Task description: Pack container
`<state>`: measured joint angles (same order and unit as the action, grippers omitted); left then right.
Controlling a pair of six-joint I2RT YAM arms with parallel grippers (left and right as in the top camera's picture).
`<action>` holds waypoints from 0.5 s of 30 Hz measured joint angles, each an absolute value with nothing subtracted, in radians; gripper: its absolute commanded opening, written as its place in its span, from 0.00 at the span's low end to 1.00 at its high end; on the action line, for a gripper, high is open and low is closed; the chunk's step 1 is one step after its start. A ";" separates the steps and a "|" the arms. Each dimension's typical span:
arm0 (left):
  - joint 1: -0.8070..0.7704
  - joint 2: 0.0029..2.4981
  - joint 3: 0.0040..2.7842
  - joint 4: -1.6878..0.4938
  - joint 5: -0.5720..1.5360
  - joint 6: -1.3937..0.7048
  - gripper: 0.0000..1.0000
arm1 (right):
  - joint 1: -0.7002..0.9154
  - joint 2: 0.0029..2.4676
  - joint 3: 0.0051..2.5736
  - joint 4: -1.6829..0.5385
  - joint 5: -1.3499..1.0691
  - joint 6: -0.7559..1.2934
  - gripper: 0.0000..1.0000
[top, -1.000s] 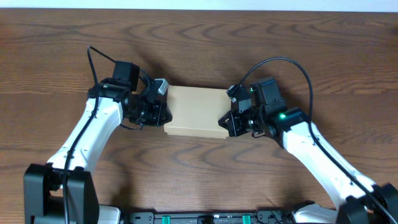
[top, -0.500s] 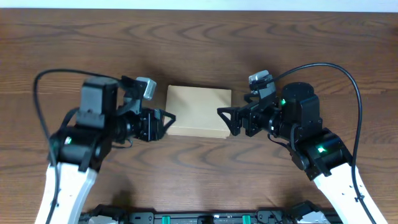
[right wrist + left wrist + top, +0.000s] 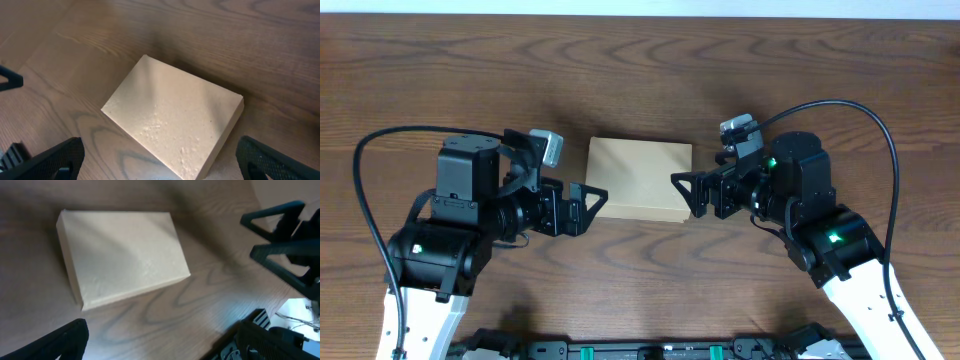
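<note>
The container (image 3: 638, 180) is a tan cardboard box lying flat on the wooden table with its lid closed. It fills the upper left of the left wrist view (image 3: 122, 255) and the middle of the right wrist view (image 3: 175, 120). My left gripper (image 3: 586, 208) hangs open just off the box's left end, above the table, with nothing between its fingers (image 3: 65, 340). My right gripper (image 3: 684, 197) is open at the box's right end, and its fingers (image 3: 50, 160) stand wide apart well above the box without touching it.
The dark wood table (image 3: 640, 60) stretches around the box. A black rail (image 3: 640, 351) runs along the table's front edge. Both arms trail looping black cables (image 3: 860, 115) above the table.
A second ago both grippers were shut and low against the box's two ends. Both have since lifted up and pulled back a little, and their jaws have opened wide. The box stays put.
</note>
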<state>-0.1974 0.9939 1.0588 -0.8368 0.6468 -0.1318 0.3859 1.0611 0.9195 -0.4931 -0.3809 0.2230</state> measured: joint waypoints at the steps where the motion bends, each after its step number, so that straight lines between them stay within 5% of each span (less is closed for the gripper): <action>1: -0.197 0.994 1.059 -0.853 0.646 -0.132 0.95 | 0.386 1.061 0.920 -0.493 -0.381 0.223 0.99; 15: -0.187 0.791 1.055 -0.831 0.504 -0.139 0.95 | 0.386 1.063 0.920 -0.493 -0.379 0.223 0.99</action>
<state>-0.1867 0.7914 1.0546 -0.8307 0.5041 -0.1387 0.3859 1.0626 0.9195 -0.4934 -0.3794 0.2234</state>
